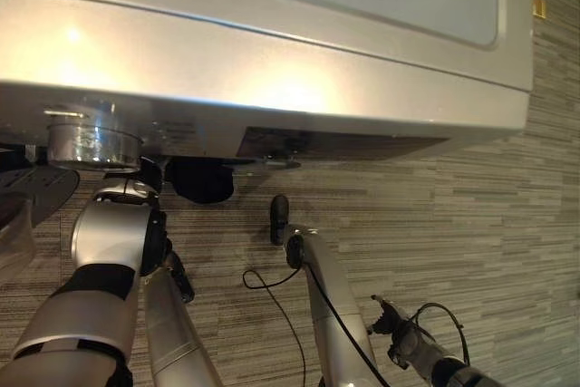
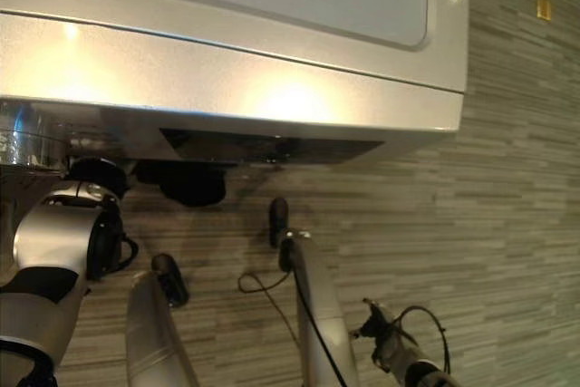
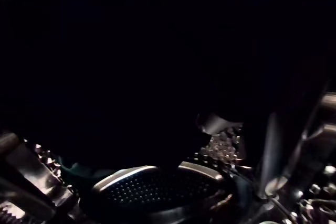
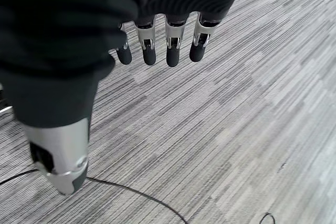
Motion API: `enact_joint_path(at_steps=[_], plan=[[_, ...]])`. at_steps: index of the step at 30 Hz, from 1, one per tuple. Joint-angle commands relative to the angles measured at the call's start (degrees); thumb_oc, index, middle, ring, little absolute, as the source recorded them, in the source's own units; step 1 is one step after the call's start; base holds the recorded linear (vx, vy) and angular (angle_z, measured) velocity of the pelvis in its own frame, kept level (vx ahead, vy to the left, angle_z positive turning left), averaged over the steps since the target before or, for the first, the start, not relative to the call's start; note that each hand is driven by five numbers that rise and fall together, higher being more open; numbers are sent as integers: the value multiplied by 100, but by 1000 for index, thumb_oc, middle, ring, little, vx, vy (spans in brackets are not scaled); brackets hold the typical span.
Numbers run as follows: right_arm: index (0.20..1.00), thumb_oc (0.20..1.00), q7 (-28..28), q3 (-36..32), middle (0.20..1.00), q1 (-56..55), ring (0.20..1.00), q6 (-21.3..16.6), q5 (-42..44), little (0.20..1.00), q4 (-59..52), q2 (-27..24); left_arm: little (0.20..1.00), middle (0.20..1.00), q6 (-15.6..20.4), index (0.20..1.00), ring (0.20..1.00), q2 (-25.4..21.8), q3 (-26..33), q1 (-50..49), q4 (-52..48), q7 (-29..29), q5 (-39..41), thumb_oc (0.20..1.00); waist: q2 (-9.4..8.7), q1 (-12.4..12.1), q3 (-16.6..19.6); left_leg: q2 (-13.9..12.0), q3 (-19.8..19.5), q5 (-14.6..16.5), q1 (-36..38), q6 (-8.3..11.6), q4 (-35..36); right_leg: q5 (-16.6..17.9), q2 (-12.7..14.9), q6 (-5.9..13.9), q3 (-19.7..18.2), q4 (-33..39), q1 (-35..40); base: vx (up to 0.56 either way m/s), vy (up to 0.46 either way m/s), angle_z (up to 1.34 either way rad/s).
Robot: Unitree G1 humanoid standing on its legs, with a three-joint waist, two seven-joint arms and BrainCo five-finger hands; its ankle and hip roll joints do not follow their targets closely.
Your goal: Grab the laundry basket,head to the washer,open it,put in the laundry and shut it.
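Note:
The silver washer (image 1: 272, 61) spans the top of both eye views, seen from above. My left arm (image 1: 109, 242) bends up under its front edge, where the left hand's dark cover (image 1: 201, 180) goes into the shadow below the overhang. In the left wrist view, the dim drum interior has a perforated metal paddle (image 3: 157, 187) and shiny studded walls (image 3: 223, 148). It is too dark there to make out laundry. My right hand (image 4: 172, 51) hangs over the carpet with relaxed, straight fingers and holds nothing.
A chrome ring (image 1: 91, 144) and part of the washer's open door (image 1: 23, 201) sit at the far left, close to my left arm. Striped grey carpet (image 1: 471, 224) stretches to the right of the washer.

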State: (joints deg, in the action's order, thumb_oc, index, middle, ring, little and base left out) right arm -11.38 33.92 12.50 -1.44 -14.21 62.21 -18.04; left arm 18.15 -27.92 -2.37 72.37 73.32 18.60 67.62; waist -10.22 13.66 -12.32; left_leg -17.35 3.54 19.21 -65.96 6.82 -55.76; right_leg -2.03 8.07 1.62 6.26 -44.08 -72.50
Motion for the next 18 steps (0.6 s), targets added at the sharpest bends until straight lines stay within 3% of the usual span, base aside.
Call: enact_joint_path(at_steps=[1, 2, 3, 5, 6, 8, 10, 12, 13, 14, 15, 16, 17, 18], plan=[[1000, 1000, 35, 92, 1000, -34, 1000, -24, 297, 1000, -60, -505, 200, 200, 283, 200, 200, -305, -211, 1278, -144, -92, 205, 200, 163, 296, 283, 42, -335, -221, -131, -278, 209, -1153, 270, 365, -73, -559, 600, 11, -3, 3], [1000, 1000, 35, 55, 1000, -10, 1000, -51, 341, 1000, -81, -556, 200, 200, 354, 200, 200, -300, -355, 1552, -274, -87, 209, 200, 164, 319, 294, 49, -349, -243, -166, -267, 232, -1147, 272, 366, -72, -551, 581, 21, -18, 3], [1000, 1000, 11, -3, 1000, -32, 1000, -124, 367, 1000, -242, -711, 200, 200, 705, 200, 200, -115, -776, 2093, -939, -116, 204, 200, 183, 380, 329, 49, -360, -289, -233, -245, 277, -1144, 267, 365, -45, -525, 553, 0, 0, 0], [1000, 1000, -7, -45, 1000, -87, 1000, -151, 350, 1000, -298, -763, 200, 200, 928, 200, 200, 56, -855, 2177, -1279, -121, 242, 200, 185, 384, 333, 50, -357, -311, -252, -237, 298, -1145, 256, 365, -42, -518, 543, 21, -11, 13], [1000, 1000, 22, -146, 1000, -200, 1000, -177, 371, 1000, -435, -851, 200, 200, 1292, 200, 200, 343, -1019, 2296, -1761, -89, 338, 200, 206, 385, 372, 39, -338, -330, -267, -237, 324, -1144, 235, 365, -46, -500, 530, 12, 7, 23], [1000, 1000, 42, -206, 1000, -287, 1000, -177, 389, 1000, -460, -862, 200, 200, 1434, 200, 200, 457, -1039, 2238, -2033, -83, 349, 200, 215, 375, 397, 26, -324, -327, -260, -236, 322, -1147, 222, 361, -46, -495, 532, 29, 18, 13], [1000, 1000, 103, -294, 1000, -441, 1000, -175, 390, 1000, -541, -881, 200, 200, 1382, 200, 200, 683, -996, 1874, -2205, -101, 398, 200, 262, 340, 454, 3, -272, -323, -138, -239, 405, -1158, 216, 360, -54, -469, 597, 44, 39, 7], [1000, 1000, 201, -248, 1000, -423, 1000, -137, 377, 1000, -692, -932, 200, 200, 1046, 200, 200, 827, -1098, 1738, -1884, -143, 358, 200, 297, 302, 498, 23, -230, -332, 20, -249, 534, -1153, 219, 359, -63, -386, 720, 12, 13, 2], [1000, 1000, 275, -205, 1000, -417, 1000, -147, 373, 1000, -783, -977, 300, 300, 679, 300, 300, 811, -1196, 1710, -1488, -181, 218, 300, 322, 291, 510, 27, -189, -345, 94, -249, 611, -1139, 231, 364, -69, -326, 786, 16, 46, -4], [1000, 1000, 358, -164, 1000, -418, 1000, -161, 341, 1000, -889, -1053, 1000, 1000, 227, 1000, 1000, 679, -1382, 1774, -1031, -395, -82, 1000, 344, 300, 514, 24, -140, -341, 194, -246, 705, -1142, 224, 380, -76, -266, 861, 7, 62, -4], [1000, 1000, 412, -155, 1000, -374, 1000, -179, 318, 1000, -993, -1185, 1000, 1000, -270, 1000, 1000, 472, -1752, 1840, -599, -710, -597, 1000, 368, 310, 516, 38, -111, -378, 268, -251, 806, -1108, 217, 391, -87, -185, 931, -6, 90, -9], [1000, 1000, 506, -161, 1000, -319, 1000, -180, 271, 1000, -1066, -1357, 1000, 1000, -855, 1000, 1000, 147, -2312, 1924, -1, -1087, -1745, 1000, 405, 318, 518, 36, -74, -428, 334, -264, 894, -1054, 224, 399, -101, -74, 1022, -24, 105, -14], [1000, 1000, 593, -156, 1000, -293, 1000, -144, 189, 1000, -1158, -1509, 1000, 1000, -1219, 1000, 1000, -62, -2913, 2049, 430, -1293, -2980, 1000, 441, 324, 506, 25, -42, -464, 390, -279, 965, -1012, 236, 408, -105, 10, 1090, -31, 82, -16], [1000, 1000, 600, -166, 1000, -279, 1000, -132, 187, 1000, -1170, -1497, 1000, 1000, -1217, 1000, 1000, -62, -2925, 2093, 467, -1314, -3002, 1000, 419, 325, 482, 33, -33, -496, 407, -284, 996, -984, 240, 406, -106, 37, 1104, -24, 97, -23]])
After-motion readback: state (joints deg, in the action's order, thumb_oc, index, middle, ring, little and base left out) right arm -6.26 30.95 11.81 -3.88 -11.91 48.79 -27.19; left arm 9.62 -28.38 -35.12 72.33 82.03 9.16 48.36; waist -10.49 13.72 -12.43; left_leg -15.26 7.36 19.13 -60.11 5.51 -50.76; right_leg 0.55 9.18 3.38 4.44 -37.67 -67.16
